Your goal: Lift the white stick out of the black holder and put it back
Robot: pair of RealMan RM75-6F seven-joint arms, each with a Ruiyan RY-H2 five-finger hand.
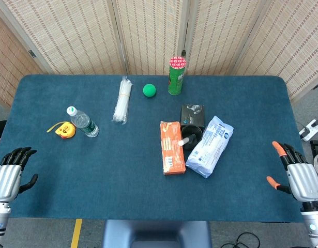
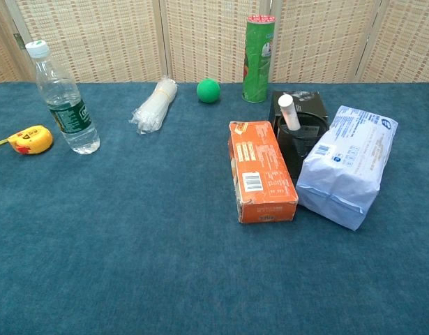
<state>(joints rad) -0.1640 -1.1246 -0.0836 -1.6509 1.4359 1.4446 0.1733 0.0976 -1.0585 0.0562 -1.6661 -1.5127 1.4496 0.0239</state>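
So the blue table [image 1: 122, 170] takes up pretty much everything, with a woven screen [image 1: 153, 31] standing behind it. Biggest thing on it is the white-and-blue packet [image 1: 209, 146] on the right side, lying flat, and the orange box [image 1: 172, 146] sits to its left. Squeezed between those two is the black holder [image 1: 192, 139], and the white stick [image 2: 288, 111] is in it, leaning a bit and poking out the top. Right behind the holder there's a small black box [image 1: 192, 114]. Further back is a tall green can [image 1: 176, 75] standing upright, a green ball [image 1: 149, 90] just left of it, then a bundle of white sticks in clear wrap [image 1: 122, 100]. Over on the left a water bottle [image 1: 82, 122] stands up, with a little yellow tape measure [image 1: 64, 130] just beside it. The left hand [image 1: 9, 173] is down at the near left edge, fingers spread apart, holding nothing. The right hand [image 1: 298, 175], the one with orange fingertips, is at the near right edge, same deal, spread and empty, well apart from the holder.
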